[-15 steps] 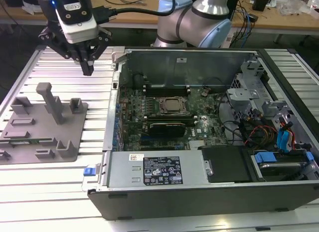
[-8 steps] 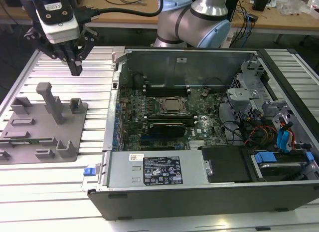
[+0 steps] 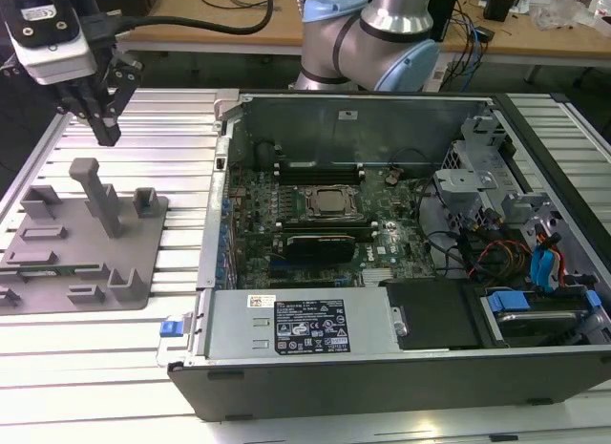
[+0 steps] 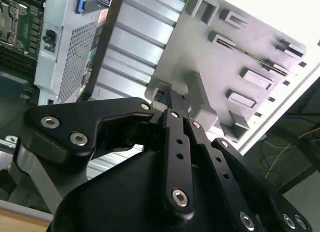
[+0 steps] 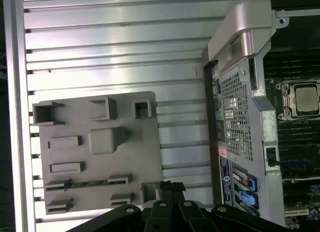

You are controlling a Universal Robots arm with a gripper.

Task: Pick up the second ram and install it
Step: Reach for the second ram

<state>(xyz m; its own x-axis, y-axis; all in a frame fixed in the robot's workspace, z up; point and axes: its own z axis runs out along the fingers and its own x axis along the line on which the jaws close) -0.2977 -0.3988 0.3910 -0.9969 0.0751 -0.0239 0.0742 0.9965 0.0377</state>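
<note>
The second ram (image 3: 55, 269) is a thin green stick standing on edge in a slot of the grey fixture plate (image 3: 72, 245), on the exterior view's left. It shows as a narrow line in the first wrist view (image 5: 87, 182) and in the second wrist view (image 4: 257, 61). My gripper (image 3: 105, 131) hangs well above the side of the plate nearest the case. Its black fingers (image 5: 167, 188) are pressed together with nothing between them, and they touch nothing. In the first wrist view the ram lies beside the fingertips.
An open computer case (image 3: 286, 327) fills the exterior view's right, with the processor (image 3: 329, 203), dark memory slots (image 3: 320, 173) and a black card (image 3: 320, 242) on its board. The case wall (image 5: 235, 117) stands close to the plate. Ribbed aluminium table (image 3: 181, 129) surrounds both.
</note>
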